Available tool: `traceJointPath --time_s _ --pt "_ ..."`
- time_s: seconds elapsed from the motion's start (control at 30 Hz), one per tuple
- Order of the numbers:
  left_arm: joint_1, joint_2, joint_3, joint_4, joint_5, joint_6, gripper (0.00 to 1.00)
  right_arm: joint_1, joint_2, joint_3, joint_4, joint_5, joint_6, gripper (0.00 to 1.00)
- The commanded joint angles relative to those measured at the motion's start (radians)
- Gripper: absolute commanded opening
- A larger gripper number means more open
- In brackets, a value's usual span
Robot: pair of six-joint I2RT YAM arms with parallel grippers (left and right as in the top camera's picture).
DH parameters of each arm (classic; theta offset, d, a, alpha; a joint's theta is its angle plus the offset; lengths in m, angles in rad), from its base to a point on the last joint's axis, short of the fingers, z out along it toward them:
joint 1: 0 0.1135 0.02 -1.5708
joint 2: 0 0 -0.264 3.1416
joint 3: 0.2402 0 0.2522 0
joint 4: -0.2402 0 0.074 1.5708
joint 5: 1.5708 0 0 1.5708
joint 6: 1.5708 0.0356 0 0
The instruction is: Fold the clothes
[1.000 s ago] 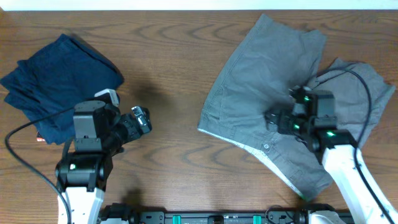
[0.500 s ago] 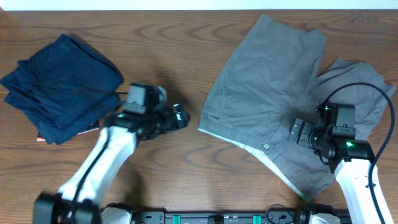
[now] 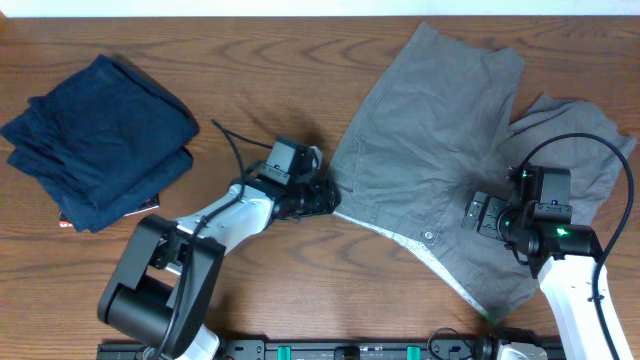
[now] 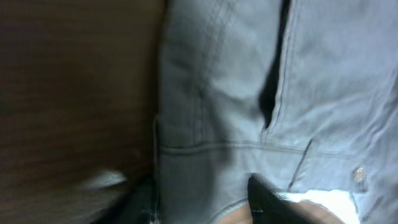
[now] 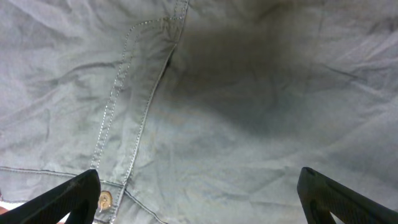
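**Both pincers at the grey shorts**

Right wrist view: the right pincer [image 5: 199,202] is spread wide, released, over the shorts' [image 5: 205,93] fly seam and button [image 5: 104,200], stitching the overhead view loses. The blurred left wrist view shows the left pincer [image 4: 202,202], partly closed and still closing, straddling the waistband edge. Overhead: one pair of shorts on the surface's [image 3: 250,60] right and one navy pile [image 3: 100,140] far left.

A stack of folded dark navy garments [image 3: 100,140] lies on the brown wood-grain counter [image 3: 260,60]. Its corners are splayed, so at least two layers show. A thin flat thing with a pale edge and a red spot [image 3: 65,223] peeks out from under the stack's near edge, too small to name. Well beyond the stack, a white strip [image 3: 300,8] runs along the counter's far edge.
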Motion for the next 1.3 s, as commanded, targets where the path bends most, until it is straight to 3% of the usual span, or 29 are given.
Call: traceJointPath --time_s 0.0,0.03,0.23,0.47,0.5,0.6,0.77,0.97,1.1,1.27 --pt "-0.022 0.026 -0.010 0.000 -0.007 0.013 0.12 -0.009 -0.007 0.008 0.002 0.014 0.013 0.99" --pt "-0.021 0.025 -0.010 0.003 -0.008 0.023 0.06 -0.009 -0.007 0.008 0.003 0.014 0.013 0.99" --pt "0.076 -0.024 0.048 -0.021 -0.170 0.161 0.06 -0.009 -0.007 0.008 0.003 0.014 0.013 0.99" --pt "0.290 -0.097 0.323 -0.063 -0.236 0.187 0.06 -0.009 -0.007 0.008 0.010 0.014 0.082 0.99" --pt "0.310 -0.097 0.363 -0.076 -0.236 0.184 0.12 -0.009 -0.007 0.008 0.010 0.014 0.093 0.99" --pt "0.344 -0.098 0.447 -0.172 -0.230 0.182 0.99 -0.009 -0.007 0.008 0.008 0.014 0.100 0.99" --pt "0.334 -0.099 0.452 -0.501 -0.114 0.182 0.98 -0.009 -0.007 0.008 -0.014 0.022 0.121 0.99" --pt "0.278 -0.099 0.443 -0.970 -0.106 0.180 0.98 -0.009 -0.007 0.008 -0.061 0.064 0.192 0.99" --pt "0.228 -0.108 0.441 -1.085 -0.129 0.123 0.98 -0.010 -0.007 0.008 -0.079 0.112 0.241 0.99" --pt "0.100 -0.173 0.394 -1.075 -0.164 -0.036 0.98 -0.013 -0.007 0.008 -0.090 0.119 0.246 0.99"
